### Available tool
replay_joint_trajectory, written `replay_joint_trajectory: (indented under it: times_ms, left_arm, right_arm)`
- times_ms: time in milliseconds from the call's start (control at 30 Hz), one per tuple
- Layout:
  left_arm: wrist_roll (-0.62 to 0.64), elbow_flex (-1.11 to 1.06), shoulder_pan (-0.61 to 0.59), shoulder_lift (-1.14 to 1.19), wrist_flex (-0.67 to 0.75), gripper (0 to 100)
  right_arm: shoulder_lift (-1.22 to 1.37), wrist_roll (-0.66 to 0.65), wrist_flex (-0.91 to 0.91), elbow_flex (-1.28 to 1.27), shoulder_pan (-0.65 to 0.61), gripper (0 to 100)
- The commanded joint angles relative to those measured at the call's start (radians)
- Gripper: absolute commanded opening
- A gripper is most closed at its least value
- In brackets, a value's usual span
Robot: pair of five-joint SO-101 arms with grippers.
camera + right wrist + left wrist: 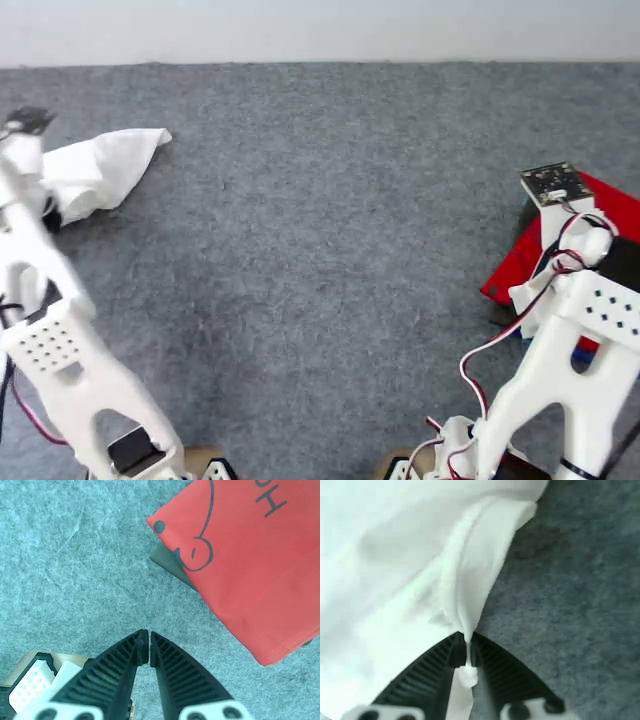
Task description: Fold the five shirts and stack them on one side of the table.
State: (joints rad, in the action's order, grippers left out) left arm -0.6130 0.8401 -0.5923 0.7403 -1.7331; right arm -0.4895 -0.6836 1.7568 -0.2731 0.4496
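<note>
A crumpled white shirt (100, 170) lies at the far left of the grey table. My left gripper (466, 645) is shut on a pinched fold of that white shirt (410, 570), and the left arm (30, 230) stands over its edge. At the right edge lies a folded red shirt (600, 215) with a dark drawing on it, on top of a darker folded piece. My right gripper (145, 646) is shut with nothing in it, hanging over bare carpet just beside the red shirt (250, 565).
Grey carpet (330, 250) covers the table, with wide bare room in the middle. A pale wall runs along the far edge. The right arm's white body and wires (560, 330) stand at the near right.
</note>
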Motion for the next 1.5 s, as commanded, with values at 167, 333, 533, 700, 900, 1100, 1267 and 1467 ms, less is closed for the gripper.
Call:
replay_joint_trajectory:
  times_ms: [167,333,533,700,900,1100,1267,1467]
  left_arm:
    - [0.153,-0.266,0.373,-0.345,-0.02,1]
    - [0.247,-0.288,0.657,-0.385,0.0,1]
    - [0.302,-0.288,0.956,-0.379,0.164,1]
    - [0.302,-0.291,1.106,-0.379,0.334,1]
    - [0.397,-0.286,1.137,-0.39,0.316,13]
    - [0.414,-0.214,1.077,-0.402,0.095,18]
    - [0.42,-0.084,0.957,-0.404,-0.021,18]
    - [0.413,-0.094,0.75,-0.535,-0.021,18]
  right_arm:
    - [-0.031,0.011,0.039,0.003,-0.007,1.4]
    - [-0.031,0.011,0.038,0.003,-0.005,1.4]
    - [-0.031,0.011,0.038,0.003,-0.004,1.4]
    - [-0.031,0.011,0.038,0.003,-0.004,1.4]
    - [-0.03,0.011,0.038,0.003,-0.008,1.4]
    - [-0.028,0.006,0.039,0.003,-0.056,1.4]
    - [-0.021,0.011,0.041,0.003,-0.252,1.4]
    - [0.024,0.137,0.041,0.003,-0.581,2.0]
